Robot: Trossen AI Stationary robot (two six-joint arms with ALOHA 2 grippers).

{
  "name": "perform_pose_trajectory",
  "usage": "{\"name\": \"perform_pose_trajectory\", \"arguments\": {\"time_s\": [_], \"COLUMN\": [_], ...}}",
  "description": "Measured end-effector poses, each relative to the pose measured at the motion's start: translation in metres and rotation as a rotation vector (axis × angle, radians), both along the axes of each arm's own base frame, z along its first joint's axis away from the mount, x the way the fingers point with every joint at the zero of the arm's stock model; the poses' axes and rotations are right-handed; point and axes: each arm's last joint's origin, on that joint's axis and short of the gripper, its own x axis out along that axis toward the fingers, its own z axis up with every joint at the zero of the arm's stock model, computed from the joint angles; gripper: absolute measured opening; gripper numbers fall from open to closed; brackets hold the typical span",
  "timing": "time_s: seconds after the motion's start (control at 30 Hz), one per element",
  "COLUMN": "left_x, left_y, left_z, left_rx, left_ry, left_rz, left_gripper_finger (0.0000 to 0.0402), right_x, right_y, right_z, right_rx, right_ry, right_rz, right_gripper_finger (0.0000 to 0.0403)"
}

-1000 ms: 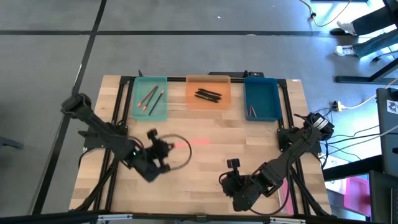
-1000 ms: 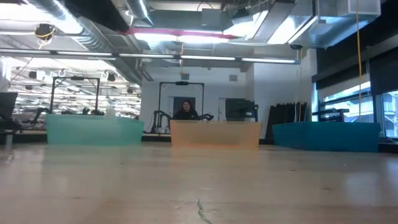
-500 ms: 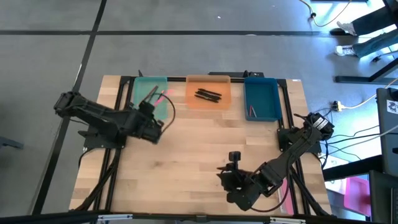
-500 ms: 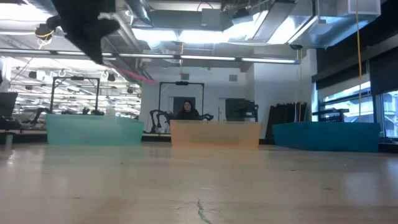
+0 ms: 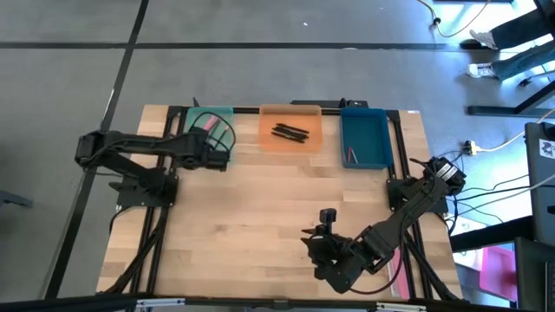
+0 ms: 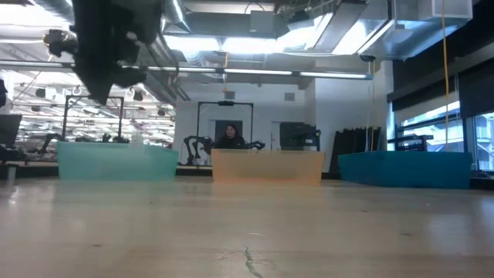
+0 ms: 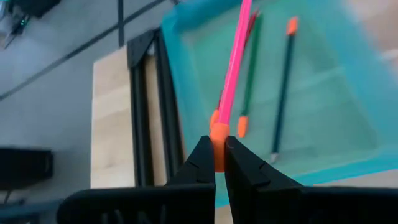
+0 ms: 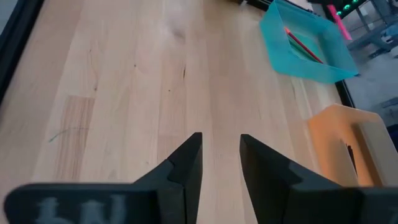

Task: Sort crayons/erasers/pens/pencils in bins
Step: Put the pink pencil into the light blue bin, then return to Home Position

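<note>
My left gripper (image 7: 219, 155) hangs over the teal bin (image 5: 192, 130) at the table's far left, shut on a pink pencil (image 7: 235, 56). In that bin lie a green pencil (image 7: 250, 68), a dark pencil (image 7: 283, 93) and a red one, flat on the floor of the bin. The orange bin (image 5: 312, 114) holds black pens (image 5: 290, 132). A reddish stick (image 5: 351, 156) lies in the blue bin (image 5: 377, 121). My right gripper (image 8: 221, 155) is open above the bare wood near the table's near edge, right of centre (image 5: 314, 243). My left gripper pinches the pink pencil at its orange end (image 7: 219, 138) between the two fingers. The rest of the pencil sticks out past the fingertips, lifted clear above the teal bin. The fingers come from the table's left side, along the pencil.
The three bins stand in a row along the far edge, seen in the low view as teal (image 6: 116, 162), orange (image 6: 266, 166) and blue (image 6: 405, 170). Bare wood (image 5: 277, 199) stretches between the bins and the near edge. A person sits in the room beyond the table (image 6: 230, 137).
My left gripper has swung from the middle of the table toward the far left edge, carrying the pink pencil clear of the table, and now hangs over the teal bin. It has stayed shut on the pencil.
</note>
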Motion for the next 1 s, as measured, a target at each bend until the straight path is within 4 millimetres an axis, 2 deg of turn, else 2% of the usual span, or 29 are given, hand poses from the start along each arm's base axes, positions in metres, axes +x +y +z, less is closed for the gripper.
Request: {"name": "perform_pose_trajectory", "arguments": {"time_s": [0.23, 0.43, 0.67, 0.87, 1.0], "left_x": [-0.006, -0.007, -0.016, -0.021, -0.022], "left_y": [0.014, 0.025, 0.032, 0.035, 0.037], "left_z": [-0.042, -0.066, -0.080, -0.086, -0.086], "left_rx": [-0.048, -0.043, -0.069, -0.089, -0.096], "left_ry": [0.030, -0.002, 0.027, 0.030, 0.021], "left_rz": [-0.002, -0.033, -0.012, 0.016, 0.030], "left_gripper_finger": [0.0002, 0.0004, 0.0034, 0.0064, 0.0069], "right_x": [0.000, 0.000, 0.000, 0.000, 0.000], "right_y": [0.000, 0.000, 0.000, 0.000, 0.000], "right_z": [0.000, 0.000, 0.000, 0.000, 0.000], "right_rx": [0.001, 0.002, 0.001, 0.000, 0.019], "right_ry": [0.000, 0.000, 0.002, 0.002, -0.006], "right_rz": [0.000, 0.001, 0.002, 0.003, -0.013], "right_gripper_finger": [0.0113, 0.0113, 0.0113, 0.0113, 0.0113]}}
